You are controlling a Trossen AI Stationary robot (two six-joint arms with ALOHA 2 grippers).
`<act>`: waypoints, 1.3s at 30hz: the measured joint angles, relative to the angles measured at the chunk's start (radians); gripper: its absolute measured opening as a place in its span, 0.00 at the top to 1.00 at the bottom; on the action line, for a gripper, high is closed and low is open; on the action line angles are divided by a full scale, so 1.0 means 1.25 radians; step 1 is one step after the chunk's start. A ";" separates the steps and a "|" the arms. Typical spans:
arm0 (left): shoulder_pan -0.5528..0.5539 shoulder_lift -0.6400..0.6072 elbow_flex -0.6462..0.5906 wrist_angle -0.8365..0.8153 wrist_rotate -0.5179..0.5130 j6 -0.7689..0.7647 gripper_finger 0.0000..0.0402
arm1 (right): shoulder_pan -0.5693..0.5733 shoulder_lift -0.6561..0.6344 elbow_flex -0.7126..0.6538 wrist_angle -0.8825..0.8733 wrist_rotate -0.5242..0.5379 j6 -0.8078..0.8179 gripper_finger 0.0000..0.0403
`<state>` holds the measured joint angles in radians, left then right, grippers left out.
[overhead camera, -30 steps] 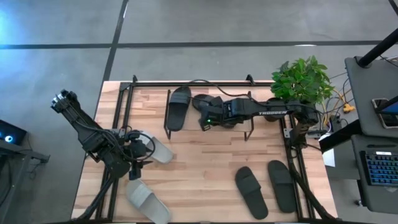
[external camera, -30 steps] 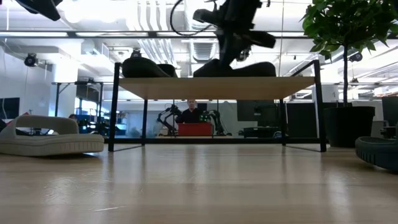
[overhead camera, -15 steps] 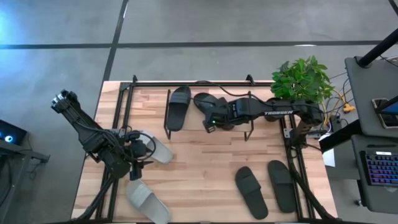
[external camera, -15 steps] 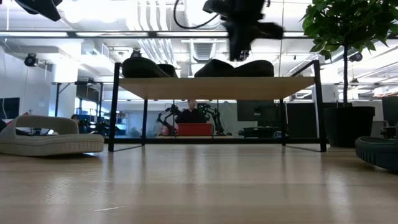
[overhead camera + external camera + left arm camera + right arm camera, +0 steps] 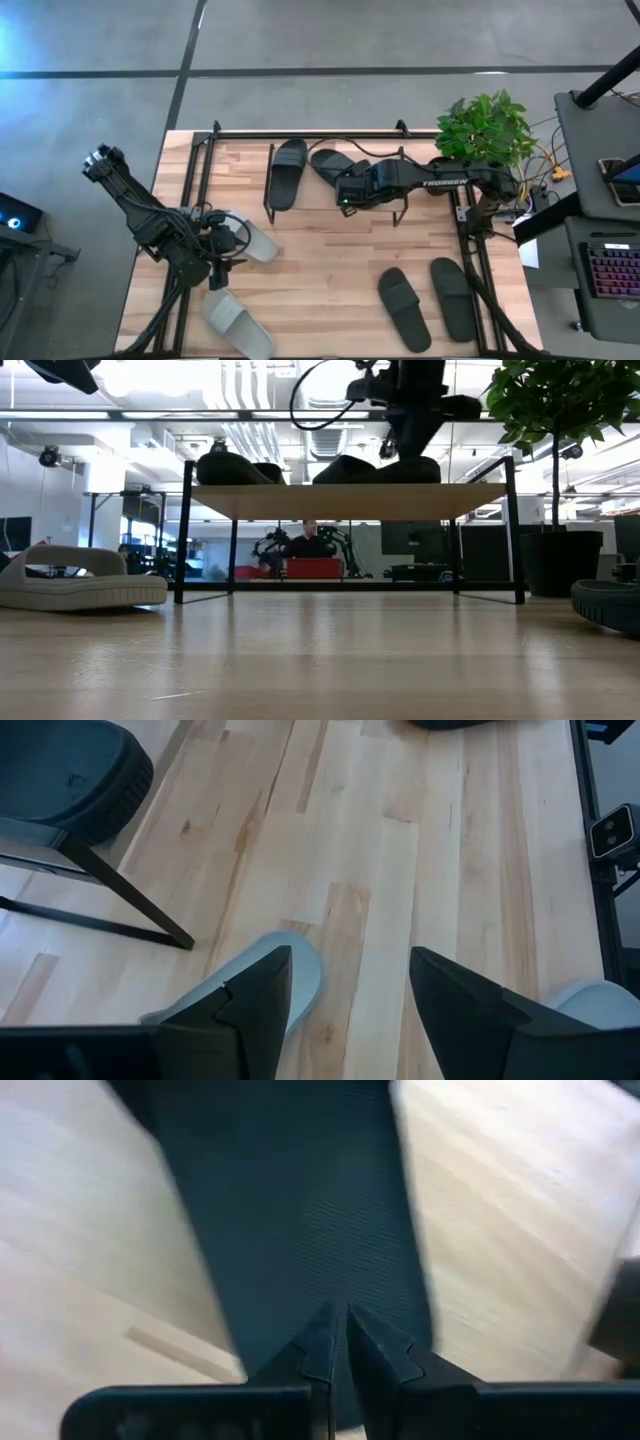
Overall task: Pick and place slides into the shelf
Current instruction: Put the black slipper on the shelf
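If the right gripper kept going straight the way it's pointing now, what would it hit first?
Most likely the dark slide on the shelf. The right gripper, fingers shut, points along its ribbed footbed, which fills that wrist view just ahead; depth is hard to judge.

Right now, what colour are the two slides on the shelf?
Dark grey slides, clearest in the high view.

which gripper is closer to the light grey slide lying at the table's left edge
Left. The left gripper hovers open right over that light grey slide. The right gripper is shut, far off above the shelf.
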<state>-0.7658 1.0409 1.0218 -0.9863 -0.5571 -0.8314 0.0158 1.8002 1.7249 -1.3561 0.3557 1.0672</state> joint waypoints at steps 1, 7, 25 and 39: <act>0.000 0.000 0.000 0.000 0.000 0.000 0.53 | 0.000 0.001 0.000 0.015 -0.003 -0.008 0.96; 0.000 0.000 0.000 0.002 -0.001 0.000 0.53 | -0.001 0.016 0.000 0.135 -0.005 -0.050 0.96; 0.000 0.012 -0.001 0.008 -0.006 0.000 0.53 | 0.010 0.022 0.032 0.243 0.035 -0.063 0.96; 0.000 0.014 -0.001 0.010 -0.008 0.000 0.53 | -0.010 0.010 0.106 -0.106 0.149 -0.028 0.96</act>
<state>-0.7658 1.0580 1.0210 -0.9737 -0.5667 -0.8310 0.0034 1.8130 1.8572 -1.4889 0.5416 1.0322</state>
